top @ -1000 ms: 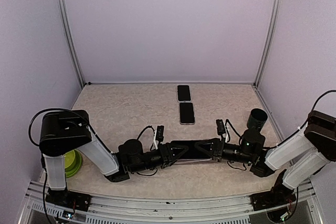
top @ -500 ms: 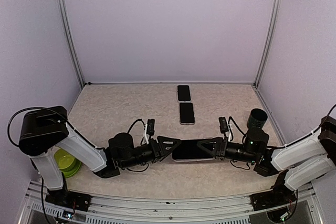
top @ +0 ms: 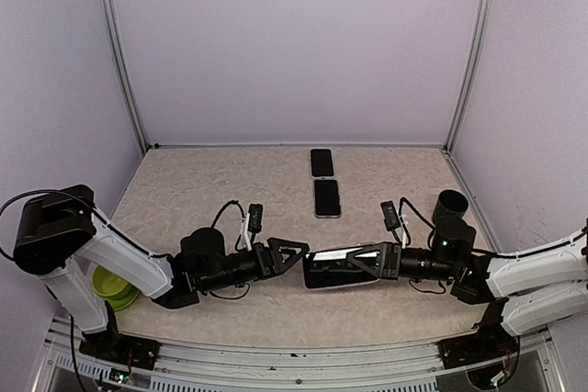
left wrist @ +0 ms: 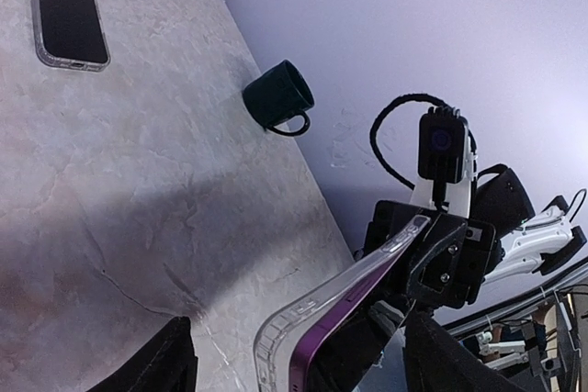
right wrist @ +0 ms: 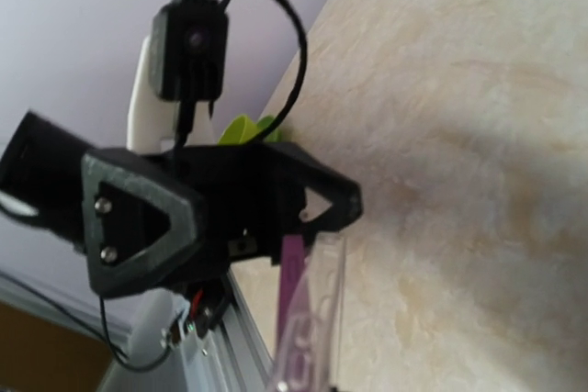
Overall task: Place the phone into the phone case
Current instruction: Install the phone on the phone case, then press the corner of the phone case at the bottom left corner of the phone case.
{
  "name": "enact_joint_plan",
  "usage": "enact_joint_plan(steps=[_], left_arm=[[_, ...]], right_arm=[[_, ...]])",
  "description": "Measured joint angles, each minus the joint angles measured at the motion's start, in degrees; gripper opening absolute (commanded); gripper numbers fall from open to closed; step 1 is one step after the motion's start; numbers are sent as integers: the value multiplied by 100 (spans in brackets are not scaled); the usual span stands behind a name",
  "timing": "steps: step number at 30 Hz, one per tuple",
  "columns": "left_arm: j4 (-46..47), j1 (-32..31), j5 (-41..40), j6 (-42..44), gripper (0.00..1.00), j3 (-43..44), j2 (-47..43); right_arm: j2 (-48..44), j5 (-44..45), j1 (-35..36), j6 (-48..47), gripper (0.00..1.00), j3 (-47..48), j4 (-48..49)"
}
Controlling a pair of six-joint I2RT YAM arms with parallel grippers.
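A green bowl [top: 116,284] sat near the left edge of the desk [top: 202,190], by the near corner. Next to it, the left pincer [top: 296,257] lay low over the desk and pointed to the right. Its two fingers [left wrist: 152,364] stood wide apart. The end of the phone was between them, but they did not touch it.

The phone [top: 322,271] was in the air, just above the near middle of the desk, lying long from left to right. From the left wrist view, its purple side [left wrist: 344,305] sat inside a clear case [left wrist: 274,341]. So the phone looked like it was already in the case, or nearly so. I could not tell if every corner was pushed all the way in.

Farther back, two other phones [top: 327,197] lay flat, one behind the other, near the middle of the far edge. No arm was near them.

The right pincer [top: 351,262] pointed to the left and was clamped on the right end of the phone and case, holding them up alone. A dark mug [top: 450,207] stood by the right edge, behind that arm.

What seemed left was to check the fit, press any loose corner in, and put the phone down on the desk.
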Motion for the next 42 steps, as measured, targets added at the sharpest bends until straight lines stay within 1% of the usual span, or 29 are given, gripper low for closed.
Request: enact_joint_plan(steps=[6,10,14,19,21,23,25,27,30,37,42], left_arm=[[-142,46,328,404,77,13,-83],[-122,55,800,603,77,50,-81],[105,55,1379,671,75,57,9],[553,55,2039,643,70,59,258],[702,52,2249,627,66,59,345],[800,52,2404,632,60,59,380],[850,46,2487,638,52,59,385],[876,46,2531,647,42,63,396],[909,46,2566,640,30,81,433],[1099,46,2787,748,11,125,520],[1134,44,2820,774,0,125,525]], right_arm=[[-262,-372,0,-697,0,157,-428],[-284,-752,0,-1071,0,160,-511],[-284,-1047,0,-1327,0,160,-573],[-313,-1285,0,-1561,0,160,-612],[-358,-1318,0,-1646,0,160,-669],[-422,-1335,0,-1725,0,160,-758],[-481,-1344,0,-1784,0,160,-820],[-544,-1366,0,-1812,0,160,-841],[-634,-1401,0,-1840,0,160,-874],[-761,-1491,0,-1808,0,160,-981],[-789,-1515,0,-1799,0,160,-997]])
